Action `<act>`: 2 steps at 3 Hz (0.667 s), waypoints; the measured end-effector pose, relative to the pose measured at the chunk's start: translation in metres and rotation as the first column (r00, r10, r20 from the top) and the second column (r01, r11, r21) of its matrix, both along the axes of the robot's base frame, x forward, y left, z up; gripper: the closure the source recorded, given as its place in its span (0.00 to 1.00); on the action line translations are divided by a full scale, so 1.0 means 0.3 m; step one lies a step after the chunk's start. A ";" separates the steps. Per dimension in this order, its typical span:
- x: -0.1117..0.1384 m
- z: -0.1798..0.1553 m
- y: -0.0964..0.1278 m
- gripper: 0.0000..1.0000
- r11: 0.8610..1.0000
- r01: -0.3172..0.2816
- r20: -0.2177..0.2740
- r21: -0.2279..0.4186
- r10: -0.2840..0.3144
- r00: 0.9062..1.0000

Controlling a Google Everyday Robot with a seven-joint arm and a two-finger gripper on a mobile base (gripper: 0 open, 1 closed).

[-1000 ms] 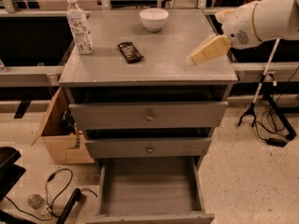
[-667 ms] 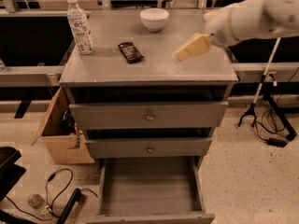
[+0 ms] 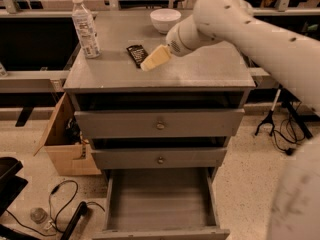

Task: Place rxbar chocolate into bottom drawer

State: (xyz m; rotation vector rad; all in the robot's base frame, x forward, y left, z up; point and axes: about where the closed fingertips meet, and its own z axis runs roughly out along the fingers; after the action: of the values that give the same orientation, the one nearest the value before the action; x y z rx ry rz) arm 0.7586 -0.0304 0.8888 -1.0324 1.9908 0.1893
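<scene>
The rxbar chocolate (image 3: 136, 53) lies flat on the grey cabinet top (image 3: 210, 71), a small black bar left of centre. My gripper (image 3: 149, 63) hangs just above the top, right beside the bar's near right end, its cream fingers pointing down-left. The white arm reaches in from the right. The bottom drawer (image 3: 160, 204) is pulled out below, and its plain grey inside holds nothing.
A clear water bottle (image 3: 85, 26) stands at the top's left. A white bowl (image 3: 165, 19) sits at the back. Two upper drawers with round knobs (image 3: 160, 125) are shut. A cardboard box (image 3: 62, 144) and cables lie on the floor at left.
My arm has swung left across the cabinet top, bringing the gripper from the right side to just beside the bar. The bar, bottle and bowl have not moved.
</scene>
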 end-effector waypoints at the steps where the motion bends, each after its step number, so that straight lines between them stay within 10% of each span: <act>1: 0.095 -0.106 0.191 0.00 1.000 0.002 -0.081 -0.014 -0.003 0.997; 2: 0.151 -0.119 0.264 0.00 1.000 0.006 -0.106 0.003 -0.005 0.994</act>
State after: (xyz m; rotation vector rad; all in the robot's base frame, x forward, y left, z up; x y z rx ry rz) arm 0.8039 0.0487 0.8532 -1.0332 2.0880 0.2492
